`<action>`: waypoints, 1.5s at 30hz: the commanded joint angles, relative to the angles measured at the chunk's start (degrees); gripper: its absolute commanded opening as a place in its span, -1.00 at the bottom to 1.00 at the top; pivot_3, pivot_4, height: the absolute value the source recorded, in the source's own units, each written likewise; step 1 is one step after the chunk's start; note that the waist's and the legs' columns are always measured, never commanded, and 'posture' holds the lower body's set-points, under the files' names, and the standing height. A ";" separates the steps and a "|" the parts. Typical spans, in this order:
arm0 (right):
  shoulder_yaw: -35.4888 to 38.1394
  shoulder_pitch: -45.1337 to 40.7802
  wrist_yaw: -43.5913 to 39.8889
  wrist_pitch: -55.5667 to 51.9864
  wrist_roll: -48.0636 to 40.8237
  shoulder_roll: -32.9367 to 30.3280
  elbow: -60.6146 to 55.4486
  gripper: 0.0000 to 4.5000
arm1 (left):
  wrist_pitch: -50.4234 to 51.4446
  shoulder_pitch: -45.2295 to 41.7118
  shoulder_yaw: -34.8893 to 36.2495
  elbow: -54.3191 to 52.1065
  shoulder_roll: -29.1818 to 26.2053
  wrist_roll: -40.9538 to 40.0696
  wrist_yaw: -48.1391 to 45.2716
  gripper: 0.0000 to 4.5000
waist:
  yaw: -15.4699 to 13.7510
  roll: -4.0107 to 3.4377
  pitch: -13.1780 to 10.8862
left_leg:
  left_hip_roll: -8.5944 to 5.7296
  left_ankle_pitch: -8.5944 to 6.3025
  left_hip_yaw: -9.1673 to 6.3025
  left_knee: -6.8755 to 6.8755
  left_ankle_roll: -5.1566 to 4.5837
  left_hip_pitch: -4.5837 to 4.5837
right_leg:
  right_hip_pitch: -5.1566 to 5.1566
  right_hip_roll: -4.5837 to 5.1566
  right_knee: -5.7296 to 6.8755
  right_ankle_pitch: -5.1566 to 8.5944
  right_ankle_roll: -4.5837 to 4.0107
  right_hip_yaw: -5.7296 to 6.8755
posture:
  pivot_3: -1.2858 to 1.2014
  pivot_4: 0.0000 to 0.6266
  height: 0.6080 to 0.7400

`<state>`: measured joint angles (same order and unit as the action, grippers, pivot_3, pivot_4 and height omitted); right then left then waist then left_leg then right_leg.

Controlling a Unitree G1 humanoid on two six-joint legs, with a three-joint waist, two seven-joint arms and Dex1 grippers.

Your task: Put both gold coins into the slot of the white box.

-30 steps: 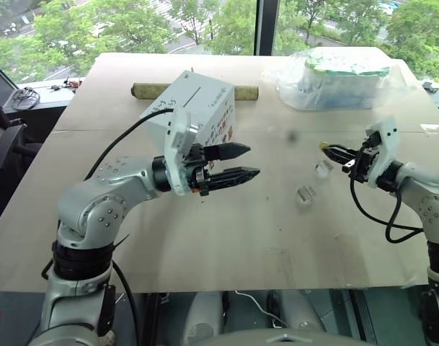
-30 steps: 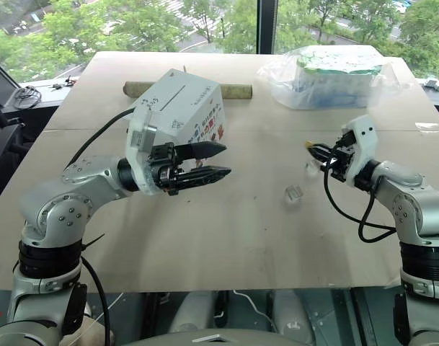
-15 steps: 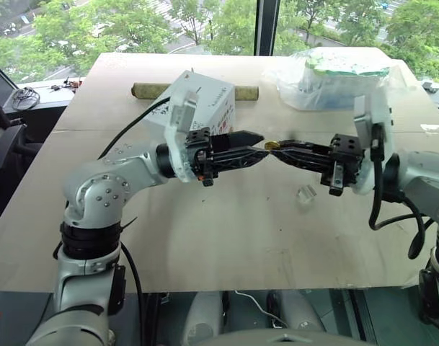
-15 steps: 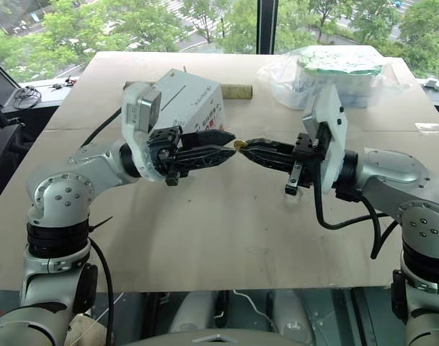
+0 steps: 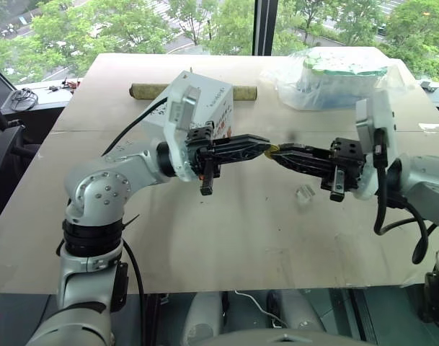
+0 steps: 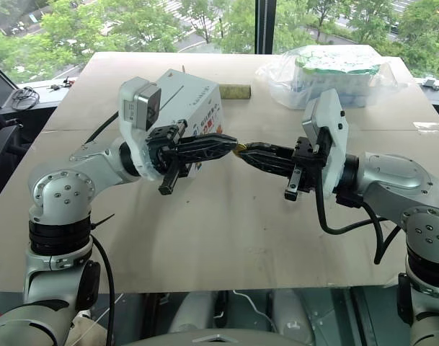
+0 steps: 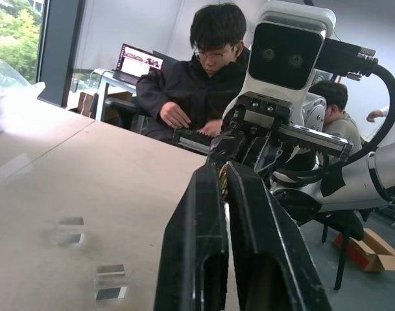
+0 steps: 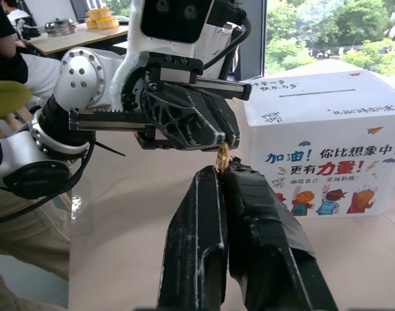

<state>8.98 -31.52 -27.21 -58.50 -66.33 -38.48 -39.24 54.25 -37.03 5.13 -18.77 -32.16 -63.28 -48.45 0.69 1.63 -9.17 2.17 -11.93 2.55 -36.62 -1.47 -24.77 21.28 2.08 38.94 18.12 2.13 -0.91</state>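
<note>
coin: gold coin (image 6: 238, 149) at frame centre, pinched between both grippers' tips | left gripper (image 6: 230, 142) clamped on it | right gripper (image 6: 246, 152) clamped too | white box (image 6: 194, 101) with slot (image 6: 183, 86) upper left, behind left gripper, nearer that arm

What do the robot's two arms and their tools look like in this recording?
Both arms are silver-grey metal with rounded, bolted joint housings and loose black cables. Each wrist carries a white plastic block with dark camera lenses. The left tool and right tool each have two long, black, tapering fingers with open lattice ribbing along their bases.
</note>
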 commanded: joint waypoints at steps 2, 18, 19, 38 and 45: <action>-0.69 -2.49 0.62 1.32 -2.05 -0.49 -0.63 -1.00 | -0.03 -0.77 0.65 -1.43 0.01 -1.21 0.44 -0.98 | 0.02 0.00 0.00 | 0.00 0.00 0.01 0.00 0.00 0.00 | 0.00 0.00 0.00 0.00 0.00 -0.01 | 0.03 -0.52 1.00; -1.29 -4.17 1.25 1.45 -3.52 -1.94 0.54 -1.00 | -1.11 0.12 0.55 -1.77 -0.61 -0.32 -0.47 0.23 | 0.00 0.00 0.00 | 0.00 -0.01 0.00 0.00 -0.01 0.00 | 0.00 0.01 -0.01 0.00 0.00 0.00 | 0.03 -0.52 1.00; -1.28 -4.13 1.25 1.48 -3.63 -2.02 0.51 -1.00 | -1.02 0.06 0.63 -1.69 -0.59 -0.38 -0.58 0.12 | 0.00 0.00 0.00 | 0.00 -0.01 0.01 0.00 -0.01 -0.01 | 0.00 0.01 -0.01 0.00 0.00 0.00 | 0.03 -0.52 1.00; -1.32 -2.56 1.42 2.89 -5.50 -2.39 -0.45 -1.00 | -0.81 0.24 0.33 -1.25 -1.09 -0.62 -3.77 -0.98 | 0.00 0.00 0.00 | 0.00 -0.02 0.01 0.00 -0.03 -0.01 | 0.00 0.01 -0.02 0.00 0.00 0.00 | 0.03 -0.52 1.00; -1.54 -2.29 1.70 3.09 -6.34 -2.70 -0.66 -1.00 | -1.40 0.90 0.39 -0.95 -1.17 0.00 -5.30 -0.98 | 0.01 0.00 0.00 | 0.00 -0.03 0.01 0.00 -0.04 -0.01 | 0.00 0.01 -0.02 0.00 0.00 0.00 | 0.03 -0.52 1.00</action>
<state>7.10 -33.52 -25.79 -56.91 -71.83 -40.74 -37.89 53.60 -36.04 5.47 -18.52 -33.26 -63.17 -53.27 0.70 1.63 -9.18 2.18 -11.96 2.56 -36.62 -1.51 -24.78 21.28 2.09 38.92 18.12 2.13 -0.90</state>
